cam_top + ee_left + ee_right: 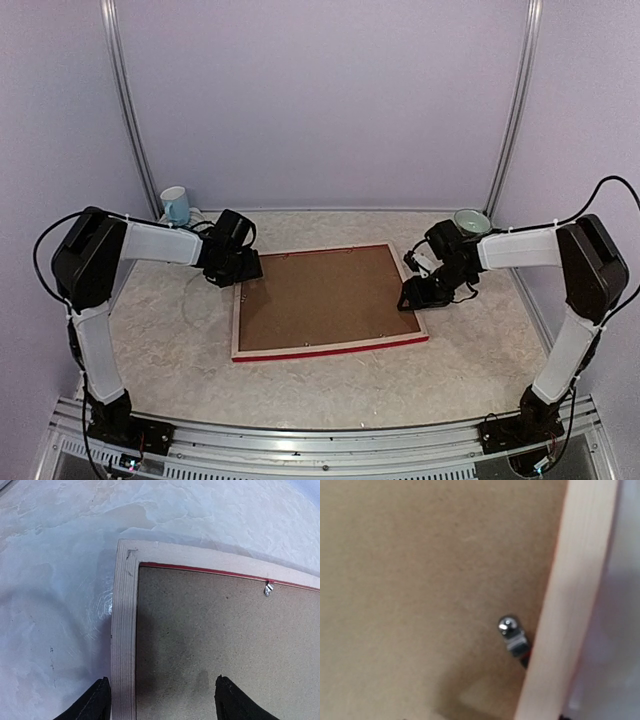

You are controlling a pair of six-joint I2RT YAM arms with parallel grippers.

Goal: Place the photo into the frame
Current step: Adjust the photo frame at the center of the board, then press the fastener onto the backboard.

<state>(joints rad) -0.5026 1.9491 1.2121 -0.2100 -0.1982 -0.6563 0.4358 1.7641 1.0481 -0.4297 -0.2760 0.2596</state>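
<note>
The frame (330,349) lies face down mid-table with one brown backing board (325,295) seated in it. No photo shows; presumably it sits beneath the board. Probably left to do is securing the clips, of which several are visible (269,588) (512,635). The left gripper (165,700) is spread astride the frame's far-left corner. The right gripper (420,292) hovers at the frame's right rail, partly open.

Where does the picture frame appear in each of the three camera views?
Top external: the frame lies back up at the centre of the table, its backing board showing.
Left wrist: the frame's pale corner sits left of centre, with the board to its right.
Right wrist: the frame's pale rim runs diagonally down the right side.
Shared landmark: the brown backing board, visible in all three views.
</note>
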